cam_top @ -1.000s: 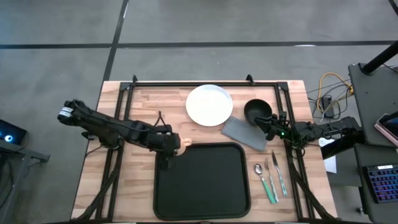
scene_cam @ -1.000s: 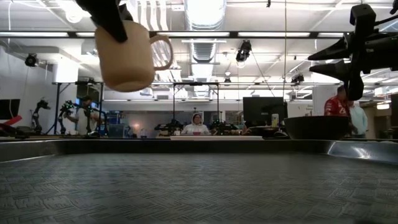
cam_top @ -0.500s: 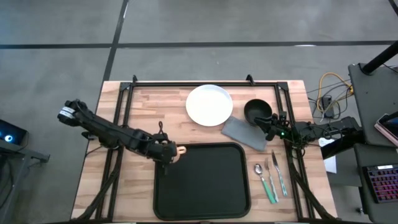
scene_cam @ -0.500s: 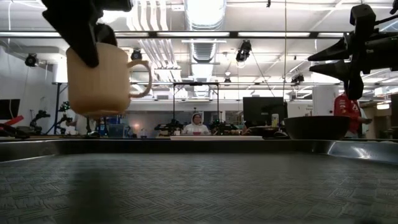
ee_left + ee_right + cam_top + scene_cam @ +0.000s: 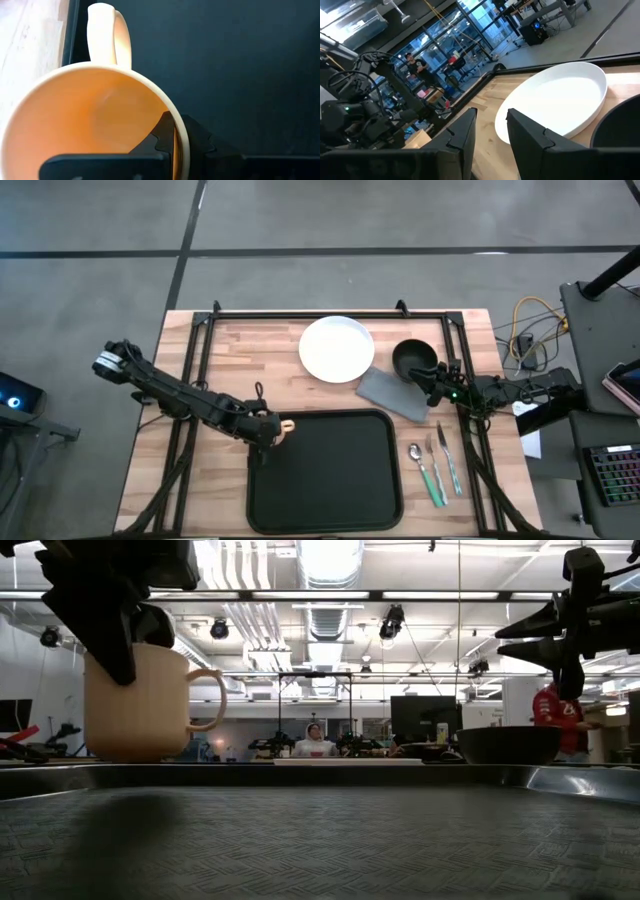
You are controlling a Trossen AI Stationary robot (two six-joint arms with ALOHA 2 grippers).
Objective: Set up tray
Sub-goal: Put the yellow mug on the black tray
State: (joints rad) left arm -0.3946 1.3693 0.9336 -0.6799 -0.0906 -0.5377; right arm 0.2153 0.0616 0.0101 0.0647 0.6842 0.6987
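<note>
Beige mug (image 5: pixel 138 700), gripped at its rim by our left gripper (image 5: pixel 262 431), has dropped to the tray's (image 5: pixel 330 510) far-left corner, nearly placed; our right gripper (image 5: pixel 437 385) waits unclenched by the bowl (image 5: pixel 414 358).

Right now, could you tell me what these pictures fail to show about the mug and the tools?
- Mug base: low view, tray rim hides whether it touches down.
- Left tool: high view, arm covers it.
- Right tool: low view, cut off at the edge.
- Cutlery details: high view, too small.
</note>
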